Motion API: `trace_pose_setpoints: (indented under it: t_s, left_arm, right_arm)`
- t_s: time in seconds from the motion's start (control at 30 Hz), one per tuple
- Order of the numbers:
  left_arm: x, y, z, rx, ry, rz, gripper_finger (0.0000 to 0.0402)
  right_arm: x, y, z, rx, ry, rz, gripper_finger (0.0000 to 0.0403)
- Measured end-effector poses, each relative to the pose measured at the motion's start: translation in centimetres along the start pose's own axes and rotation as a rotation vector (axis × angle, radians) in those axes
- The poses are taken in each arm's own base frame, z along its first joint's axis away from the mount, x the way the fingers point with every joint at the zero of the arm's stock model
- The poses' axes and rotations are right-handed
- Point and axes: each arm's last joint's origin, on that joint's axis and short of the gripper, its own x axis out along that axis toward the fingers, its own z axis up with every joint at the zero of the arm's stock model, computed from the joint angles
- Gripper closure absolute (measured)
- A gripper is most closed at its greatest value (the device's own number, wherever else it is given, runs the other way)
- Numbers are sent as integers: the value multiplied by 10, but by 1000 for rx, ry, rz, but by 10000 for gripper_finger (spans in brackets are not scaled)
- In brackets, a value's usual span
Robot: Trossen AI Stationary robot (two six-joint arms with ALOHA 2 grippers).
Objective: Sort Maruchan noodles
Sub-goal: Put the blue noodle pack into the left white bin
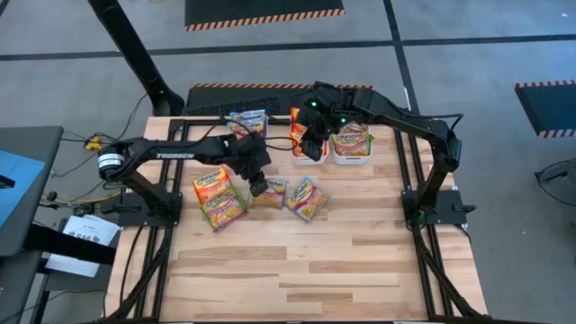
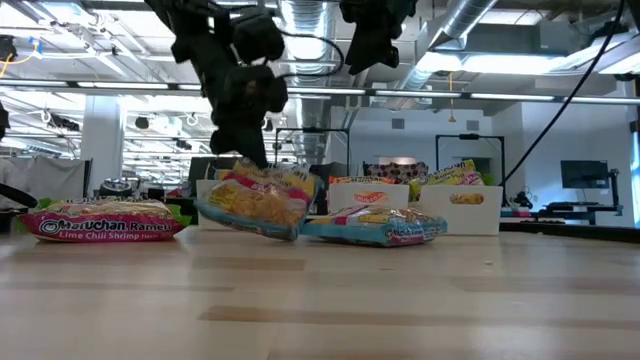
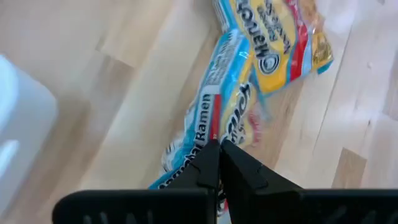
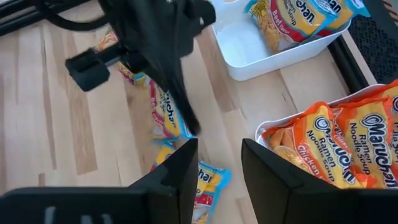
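My left gripper [image 1: 259, 186] is shut on a blue-edged Maruchan noodles packet [image 2: 255, 203] at mid table. Beside it a second blue-edged packet [image 1: 306, 199] lies flat on the wood. Two more packets [image 1: 219, 197], orange and green, lie to the left, one of them a lime chili shrimp packet [image 2: 105, 220]. Another packet [image 1: 249, 120] lies near the far edge. My right gripper [image 4: 217, 163] hovers open and high over the white bins, nothing between its fingers. My left gripper pinches one edge of the blue-edged packet [image 3: 208, 140] between its two shut fingertips [image 3: 239, 163]. The fingers slant down from the table's left. The packet hangs tilted below them [image 2: 262, 215]; whether its lower end still touches the table I cannot tell.
Three white bins stand at the far side: one [image 4: 292, 134] holds orange chicken packets [image 4: 339, 149], another a red-edged beef packet [image 4: 292, 22], the third green-edged packets. Black frame rails [image 1: 409, 193] border the wooden table; its near half [image 1: 306, 270] is bare wood.
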Motion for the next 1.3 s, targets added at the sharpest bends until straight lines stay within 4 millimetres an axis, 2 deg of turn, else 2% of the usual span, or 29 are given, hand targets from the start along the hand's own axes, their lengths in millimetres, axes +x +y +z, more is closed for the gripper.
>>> trace_pose_setpoints:
  t_s: [0.23,0.57,0.73,0.83,1.07,1.17,1.3]
  left_arm:
    - [-16,0,9,39,-10,61,401]
    - [-17,7,7,-15,24,105,401]
    - [-18,12,7,-72,41,31,395]
    - [-20,18,5,-116,74,5,374]
    - [-24,31,-4,-211,166,50,295]
    - [-17,34,-9,-269,150,71,272]
    - [-4,41,-23,-320,131,99,264]
  right_arm:
    - [-1,-4,0,-14,-2,-7,256]
    - [-1,-4,0,-32,-1,-6,256]
    - [-1,-4,0,-31,-1,-6,256]
    - [-1,-4,0,-31,-1,-6,256]
    - [-1,-4,0,-30,-2,-6,255]
    - [-1,-4,0,-30,-2,-6,255]
    - [-1,-4,0,-30,-2,-6,255]
